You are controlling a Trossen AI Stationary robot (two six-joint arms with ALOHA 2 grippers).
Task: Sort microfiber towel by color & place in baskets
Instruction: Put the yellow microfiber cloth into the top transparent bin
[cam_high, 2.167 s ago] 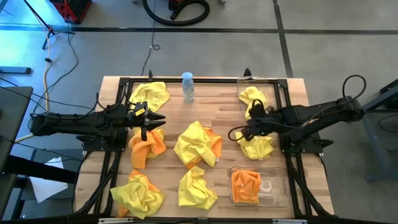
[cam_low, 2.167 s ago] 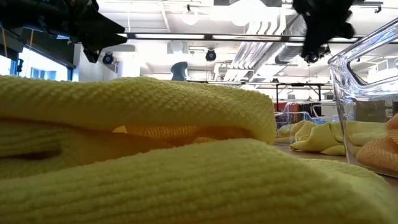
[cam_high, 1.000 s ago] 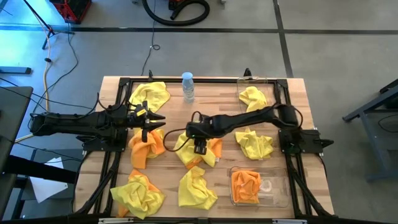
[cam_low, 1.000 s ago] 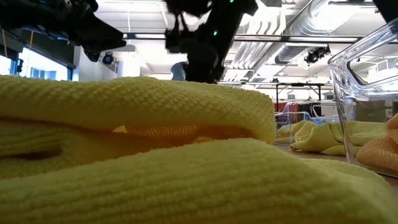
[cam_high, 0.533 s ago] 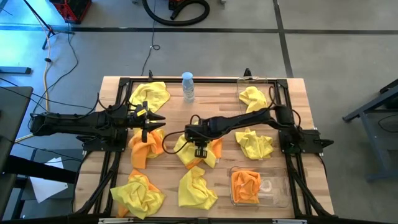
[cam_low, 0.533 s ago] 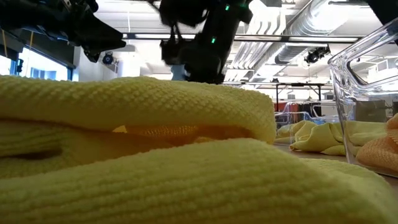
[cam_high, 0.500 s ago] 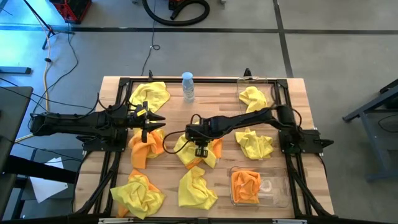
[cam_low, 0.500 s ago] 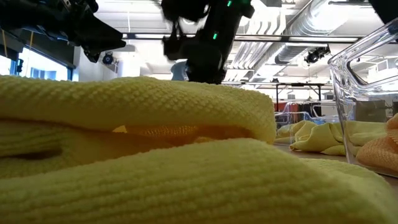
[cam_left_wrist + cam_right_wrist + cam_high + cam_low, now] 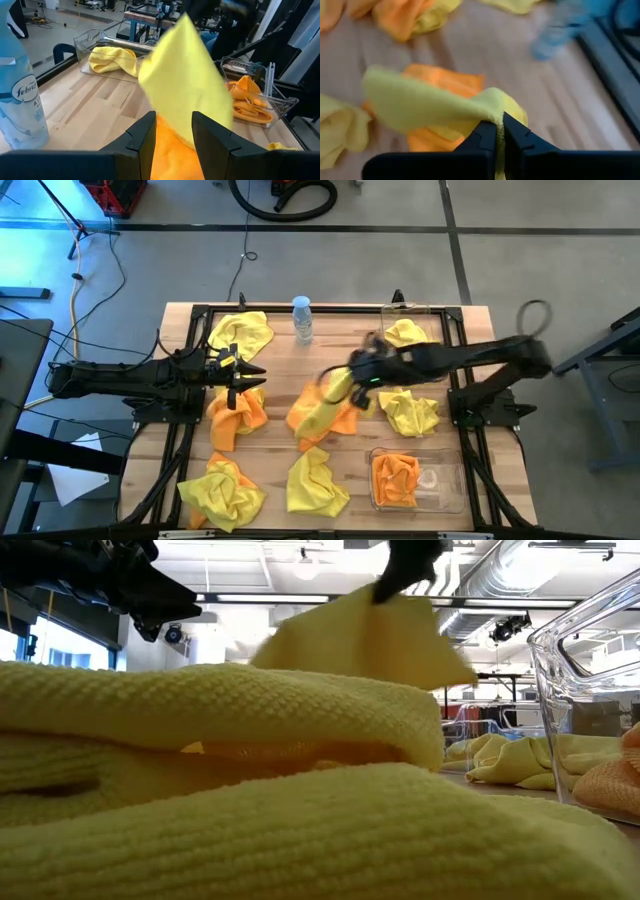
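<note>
One yellow towel (image 9: 318,408) pinched in the closed right hand (image 9: 352,380); left hand (image 9: 255,379) spread, empty.

High view: overhead, straight down, whole table (image 9: 330,340) and both arms. Low view: tabletop level, lens nearly against a yellow towel (image 9: 220,710), facing the room. Left wrist cam looks across the table twd the far bin (image 9: 95,42); right wrist cam looks down, close. All four catch the lifted yellow towel (image 9: 325,405).
</note>
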